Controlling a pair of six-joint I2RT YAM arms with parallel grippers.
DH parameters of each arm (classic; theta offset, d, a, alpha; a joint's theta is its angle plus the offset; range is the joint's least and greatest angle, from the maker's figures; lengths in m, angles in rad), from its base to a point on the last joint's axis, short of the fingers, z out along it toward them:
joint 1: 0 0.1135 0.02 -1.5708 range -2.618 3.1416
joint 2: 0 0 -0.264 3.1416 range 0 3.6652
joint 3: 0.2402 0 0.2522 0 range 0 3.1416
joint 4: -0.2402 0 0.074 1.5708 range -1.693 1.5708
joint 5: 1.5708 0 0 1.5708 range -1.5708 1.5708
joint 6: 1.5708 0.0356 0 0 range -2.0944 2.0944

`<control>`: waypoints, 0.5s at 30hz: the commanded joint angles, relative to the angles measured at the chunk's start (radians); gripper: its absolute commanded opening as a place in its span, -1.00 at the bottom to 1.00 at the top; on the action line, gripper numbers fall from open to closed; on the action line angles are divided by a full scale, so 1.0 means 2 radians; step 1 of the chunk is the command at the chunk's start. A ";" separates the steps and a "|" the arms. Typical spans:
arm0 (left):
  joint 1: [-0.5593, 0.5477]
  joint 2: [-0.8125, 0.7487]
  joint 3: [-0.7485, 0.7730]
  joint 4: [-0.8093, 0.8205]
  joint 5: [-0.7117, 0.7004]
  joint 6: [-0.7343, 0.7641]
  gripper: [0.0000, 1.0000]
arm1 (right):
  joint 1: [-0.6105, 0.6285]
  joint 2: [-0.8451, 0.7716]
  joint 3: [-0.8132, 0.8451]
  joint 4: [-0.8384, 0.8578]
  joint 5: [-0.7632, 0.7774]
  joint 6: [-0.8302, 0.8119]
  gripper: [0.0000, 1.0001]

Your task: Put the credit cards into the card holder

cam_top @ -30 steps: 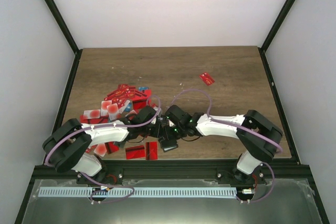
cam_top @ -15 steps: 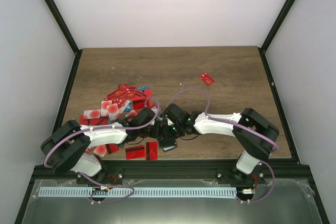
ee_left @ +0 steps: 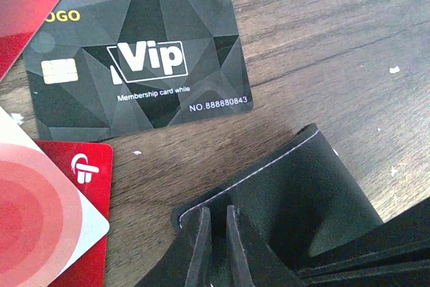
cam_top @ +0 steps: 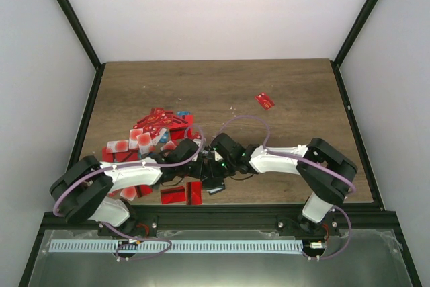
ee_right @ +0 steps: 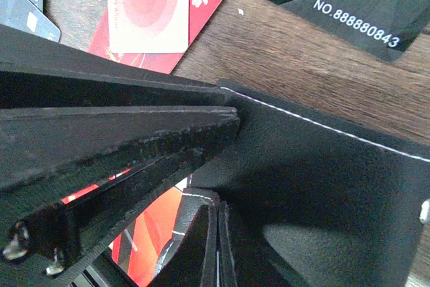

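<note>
Holding entry: two arms meet at the near middle of the brown wood-grain table (cam_top: 282,85).

1. Black squarish folding card holder (cam_top: 213,184) of soft material with a pale stitched seam. Location: near middle of the table, between the two wrists, just right of the card heap. Condition: folds parted, one flap raised off the wood (ee_left: 295,186). A patch of red card (ee_right: 151,236) shows under or within the folds; which cannot be told. Judged to be held apart so that a pocket mouth can be reached.

2. Left gripper (ee_left: 216,216). Fingers drawn almost together, pinching the holder's stitched flap edge. Judged purpose: anchoring and lifting that flap.

3. Right gripper (ee_right: 216,210). Fingers pressed tight together, tips at an inner stitched lip of the holder (ee_right: 322,193). Whether a thin layer lies between them cannot be told. Judged purpose: prising or steadying the opposite side.

4. Credit cards (cam_top: 153,129), thin rectangular plastic, mostly red, some white-patched, a few blue. Heaped left of centre; two red ones (cam_top: 181,194) lie flat near the front edge; one lone red card (cam_top: 265,101) lies well apart, far right. Nearly all lie outside the holder, so loading is judged largely undone.

5. Thin black faceted plastic Vip card (ee_left: 138,78) with gold chip. Flat on the wood near the holder, bare wood between them.
</note>
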 commanded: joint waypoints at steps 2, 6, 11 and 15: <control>-0.016 -0.005 0.010 -0.052 0.020 0.005 -0.80 | -0.014 0.048 -0.055 -0.138 0.112 -0.002 -0.99; -0.018 -0.026 0.026 -0.062 0.023 0.006 -0.80 | -0.018 0.043 -0.083 -0.080 0.060 -0.004 -0.99; -0.021 -0.076 0.043 -0.078 0.036 0.002 -0.80 | -0.022 0.033 -0.109 -0.037 0.038 -0.001 -0.99; -0.023 -0.108 0.044 -0.095 0.040 -0.004 -0.80 | -0.029 0.017 -0.136 -0.012 0.033 0.006 -0.99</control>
